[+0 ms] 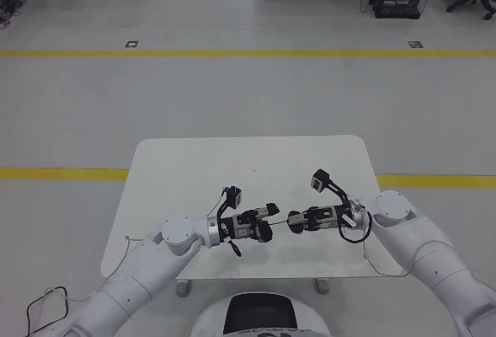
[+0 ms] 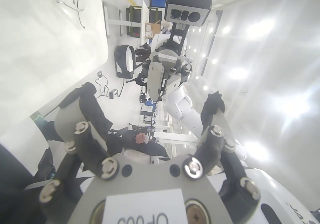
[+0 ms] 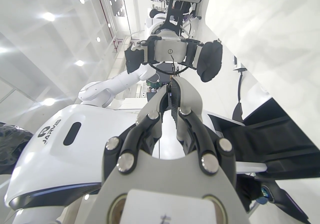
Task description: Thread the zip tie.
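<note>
Both arms meet in the air over the front middle of the white table point(image 1: 248, 168). My right gripper point(image 3: 171, 84) is shut on a thin black zip tie point(image 3: 172, 67), whose strap curves out past the fingertips toward the left gripper. My left gripper point(image 2: 150, 92) is open, its black-padded fingers point(image 2: 87, 95) spread wide a short way from the right gripper's tip point(image 2: 156, 96). In the top view the left gripper point(image 1: 270, 221) and right gripper point(image 1: 295, 221) face each other, a short stretch of zip tie point(image 1: 282, 221) between them.
Several loose black zip ties point(image 2: 73, 6) lie on the table surface away from the grippers. The table's rounded corner point(image 2: 105, 52) and edge are in sight in the left wrist view. Floor with yellow lines point(image 1: 248, 53) surrounds the table.
</note>
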Action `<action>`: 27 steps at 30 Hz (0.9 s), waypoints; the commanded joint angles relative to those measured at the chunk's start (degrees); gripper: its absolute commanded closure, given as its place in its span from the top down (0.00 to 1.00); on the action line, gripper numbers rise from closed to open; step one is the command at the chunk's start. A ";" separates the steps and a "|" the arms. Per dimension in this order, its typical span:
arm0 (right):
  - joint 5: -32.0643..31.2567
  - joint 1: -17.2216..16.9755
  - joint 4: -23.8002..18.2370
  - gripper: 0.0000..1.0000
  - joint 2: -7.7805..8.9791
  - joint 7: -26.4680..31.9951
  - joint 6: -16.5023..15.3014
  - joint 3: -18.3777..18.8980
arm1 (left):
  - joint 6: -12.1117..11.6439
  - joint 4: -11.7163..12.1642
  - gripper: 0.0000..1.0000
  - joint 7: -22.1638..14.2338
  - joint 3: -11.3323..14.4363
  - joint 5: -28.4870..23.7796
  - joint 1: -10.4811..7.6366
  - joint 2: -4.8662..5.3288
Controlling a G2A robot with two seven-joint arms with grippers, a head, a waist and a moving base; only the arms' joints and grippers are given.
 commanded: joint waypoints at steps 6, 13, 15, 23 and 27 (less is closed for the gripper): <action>-0.24 -0.31 -0.28 0.00 -0.22 0.21 0.17 0.58 | 0.27 -0.11 1.00 -0.25 0.46 0.10 -0.03 -0.06; -0.65 -0.36 -0.33 0.00 -0.57 0.57 0.45 0.73 | 0.13 0.14 1.00 -0.40 0.72 -0.11 -0.28 -0.16; -0.82 -0.37 -0.25 0.00 -0.68 0.59 0.53 0.77 | 0.05 0.19 1.00 -0.48 0.73 -0.25 -0.32 -0.17; -1.16 -0.43 0.28 0.00 -1.00 0.64 0.73 1.19 | -0.15 0.31 1.00 -0.63 0.57 -0.59 -0.30 -0.11; -1.34 -0.64 0.28 0.00 -1.02 0.78 0.58 1.69 | -0.11 0.30 1.00 -0.54 0.48 -0.57 -0.22 -0.06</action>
